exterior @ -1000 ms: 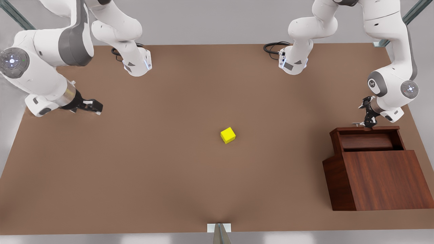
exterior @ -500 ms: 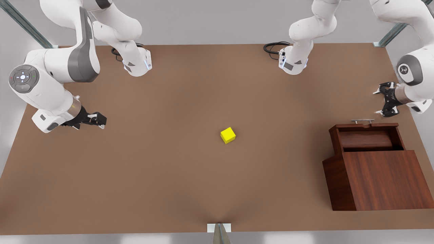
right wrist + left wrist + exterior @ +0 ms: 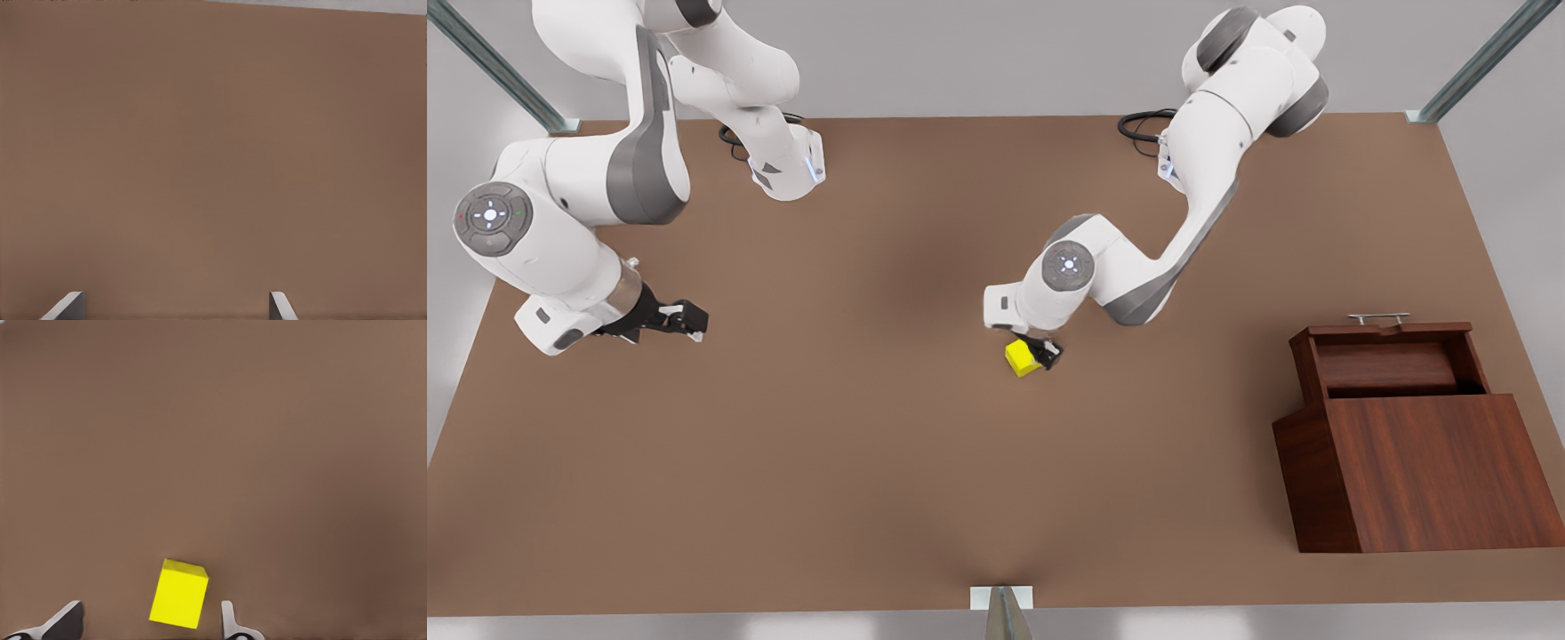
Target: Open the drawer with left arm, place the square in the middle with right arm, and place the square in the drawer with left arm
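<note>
The yellow square [image 3: 1024, 357] sits on the brown table [image 3: 871, 462], well away from the open drawer [image 3: 1392, 366]. The left gripper [image 3: 1042, 354] is still above the square with its fingers [image 3: 228, 620] apart. It looks not quite touching yet. It should line up flat with the square's sides, then squeeze gently. The right gripper [image 3: 685, 320] waits far from the square, fingers apart.

White arms [image 3: 1209, 133], grey joint bands, black pincers, round button caps.
</note>
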Robot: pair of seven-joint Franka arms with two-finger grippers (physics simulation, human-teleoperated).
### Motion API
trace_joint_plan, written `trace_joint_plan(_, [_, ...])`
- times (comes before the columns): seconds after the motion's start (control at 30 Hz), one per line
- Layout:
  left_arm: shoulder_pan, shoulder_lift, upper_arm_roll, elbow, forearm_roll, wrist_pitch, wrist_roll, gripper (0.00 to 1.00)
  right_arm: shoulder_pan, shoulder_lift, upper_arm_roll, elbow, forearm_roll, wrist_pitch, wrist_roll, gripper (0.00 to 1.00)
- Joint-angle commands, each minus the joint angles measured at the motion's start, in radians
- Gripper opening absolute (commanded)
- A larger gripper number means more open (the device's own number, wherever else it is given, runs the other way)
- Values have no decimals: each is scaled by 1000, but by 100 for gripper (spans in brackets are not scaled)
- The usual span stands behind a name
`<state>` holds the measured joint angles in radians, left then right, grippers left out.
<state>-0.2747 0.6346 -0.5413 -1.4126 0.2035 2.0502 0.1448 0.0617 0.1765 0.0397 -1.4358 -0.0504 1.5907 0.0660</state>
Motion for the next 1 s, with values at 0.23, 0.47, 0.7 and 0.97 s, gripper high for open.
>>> trace_joint_plan(0.23, [-38,43,61,-178,59,225,55,100,0,6,-1,0,1,0,0,100])
trace_joint_plan(0.47, [-52,50,98,-275,59,298,56,100,1,8,0,2,3,0,0,100])
trace_joint_plan(0.7, [-58,65,106,-299,62,340,58,100,1,14,-1,0,3,12,0,100])
trace_joint_plan(0.97, [-83,112,141,-299,63,403,58,100,1,15,-1,-2,3,14,0,100])
